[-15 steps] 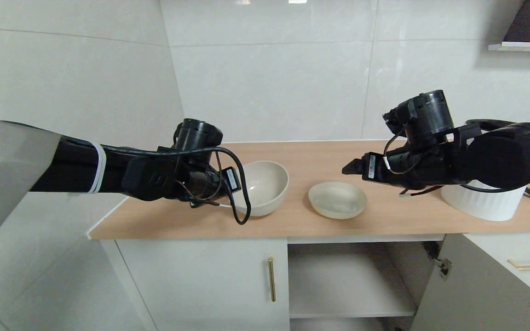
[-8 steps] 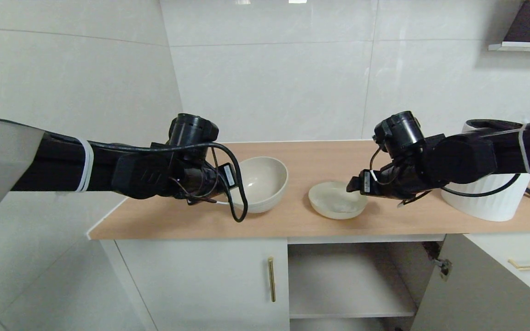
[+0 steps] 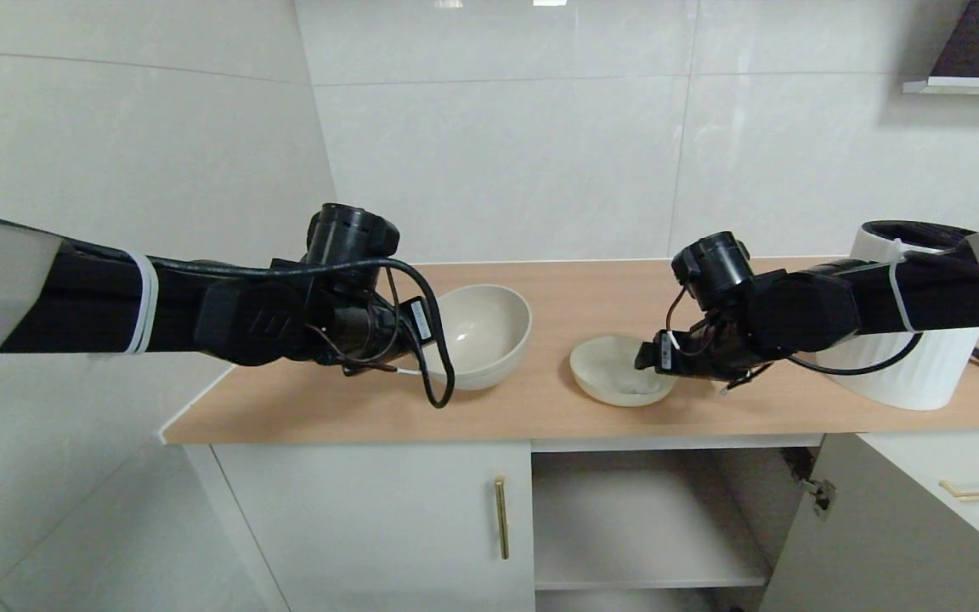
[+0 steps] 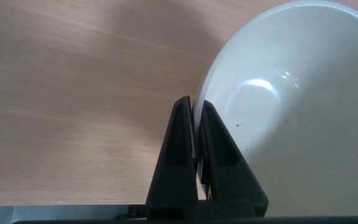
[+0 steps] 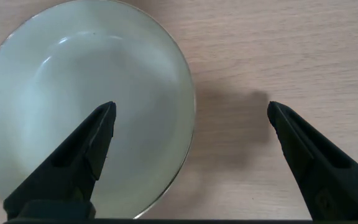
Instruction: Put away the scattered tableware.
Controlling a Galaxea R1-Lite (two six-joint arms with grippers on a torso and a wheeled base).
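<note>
Right wrist view: right pincer (image 5: 191,107) gapes astride rim of shallow bowl (image 5: 73,93).

Kitchen: tiled wall (image 3: 498,153), wood counter (image 3: 574,293) w/ cabinets (image 3: 370,510).

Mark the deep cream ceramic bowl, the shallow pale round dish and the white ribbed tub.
deep cream ceramic bowl (image 3: 489,327): head view, inner wall.
shallow pale round dish (image 3: 604,367): head view, inside bottom.
white ribbed tub (image 3: 923,378): head view, ribbed side wall.
</note>
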